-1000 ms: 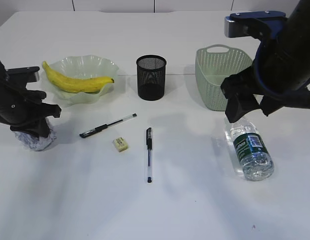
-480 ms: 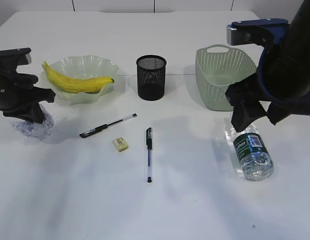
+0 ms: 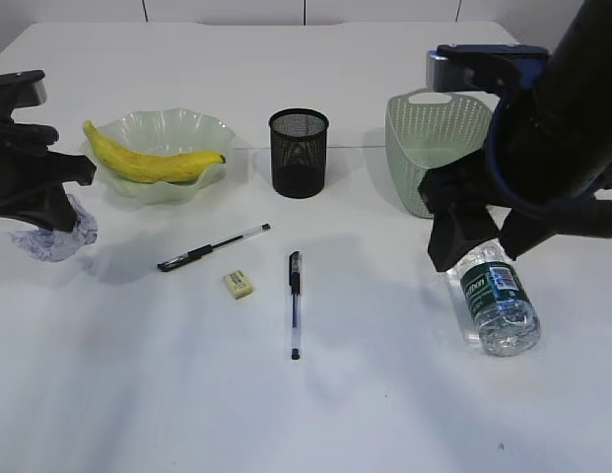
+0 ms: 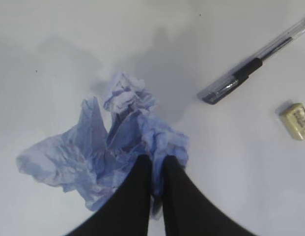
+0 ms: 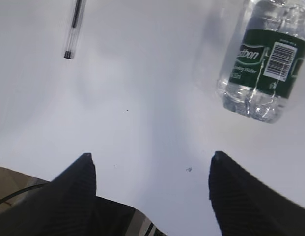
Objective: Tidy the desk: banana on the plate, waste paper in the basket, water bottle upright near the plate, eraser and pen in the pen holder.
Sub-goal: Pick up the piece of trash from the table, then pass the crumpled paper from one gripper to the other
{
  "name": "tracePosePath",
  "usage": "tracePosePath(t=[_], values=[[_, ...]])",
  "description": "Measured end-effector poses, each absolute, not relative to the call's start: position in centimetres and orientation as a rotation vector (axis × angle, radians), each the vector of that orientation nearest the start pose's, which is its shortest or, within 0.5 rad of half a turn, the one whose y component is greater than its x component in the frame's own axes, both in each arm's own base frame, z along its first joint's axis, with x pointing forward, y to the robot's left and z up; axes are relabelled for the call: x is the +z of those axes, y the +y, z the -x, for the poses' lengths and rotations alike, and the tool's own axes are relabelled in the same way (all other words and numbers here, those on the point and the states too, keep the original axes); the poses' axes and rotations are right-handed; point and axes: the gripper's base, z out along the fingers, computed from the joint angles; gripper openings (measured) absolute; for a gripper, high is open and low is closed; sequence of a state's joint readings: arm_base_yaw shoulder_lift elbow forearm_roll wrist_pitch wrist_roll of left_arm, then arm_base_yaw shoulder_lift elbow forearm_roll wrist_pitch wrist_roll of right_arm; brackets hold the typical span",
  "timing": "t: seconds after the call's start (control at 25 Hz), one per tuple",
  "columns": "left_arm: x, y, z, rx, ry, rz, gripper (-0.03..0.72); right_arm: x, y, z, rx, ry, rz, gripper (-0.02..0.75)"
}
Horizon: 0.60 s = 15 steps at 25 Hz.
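Your left gripper (image 4: 155,169) is pinching the waste paper (image 4: 110,147) with its fingers (image 4: 135,191) drawn almost together, a fold of the crumpled sheet caught between the tips and the rest spreading ahead of them and off to their left. In the exterior view that paper (image 3: 51,236) is hanging at the far left of the desk (image 3: 306,394), just beside the plate (image 3: 187,133), where the banana (image 3: 148,163) is lying. Ahead and to the right of those fingers, one pen (image 4: 255,66) is lying at a slant, and the eraser (image 4: 295,119) is sitting further right, apart from it.

Your right gripper (image 5: 152,169) is holding nothing; its fingers (image 5: 76,184) are standing wide apart over bare desk. The water bottle (image 5: 263,59) is lying on its side ahead of the right-hand finger, not touching it. A second pen (image 5: 73,27) is lying ahead of the left-hand finger. In the exterior view the basket (image 3: 424,148) is standing behind that arm, and the pen holder (image 3: 299,153) is standing upright between basket and plate.
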State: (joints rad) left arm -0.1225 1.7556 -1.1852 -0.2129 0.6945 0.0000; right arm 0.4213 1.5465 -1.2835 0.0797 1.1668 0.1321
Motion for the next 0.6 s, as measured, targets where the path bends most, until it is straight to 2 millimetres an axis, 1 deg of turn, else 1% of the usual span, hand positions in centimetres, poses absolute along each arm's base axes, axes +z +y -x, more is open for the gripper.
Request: tracePosePath(t=[0.12,0.32,0.44,0.6], values=[[22.2,-5.9,-34.7,-0.316,2.758,-0.022,0.020,29.6,14.3,-26.7,0.213,2.904,0.459,0.531],[24.0,-6.8,-33.6,-0.468,2.751,-0.072,0.019,29.6,16.4,-25.7,0.241,2.880,0.559,0.526],[25.0,-7.3,-32.9,-0.570,2.740,-0.106,0.019,29.6,16.8,-25.5,0.253,2.858,0.596,0.525],[26.6,-8.0,-32.1,-0.694,2.694,-0.138,0.018,29.0,16.7,-25.2,0.241,2.857,0.677,0.525]])
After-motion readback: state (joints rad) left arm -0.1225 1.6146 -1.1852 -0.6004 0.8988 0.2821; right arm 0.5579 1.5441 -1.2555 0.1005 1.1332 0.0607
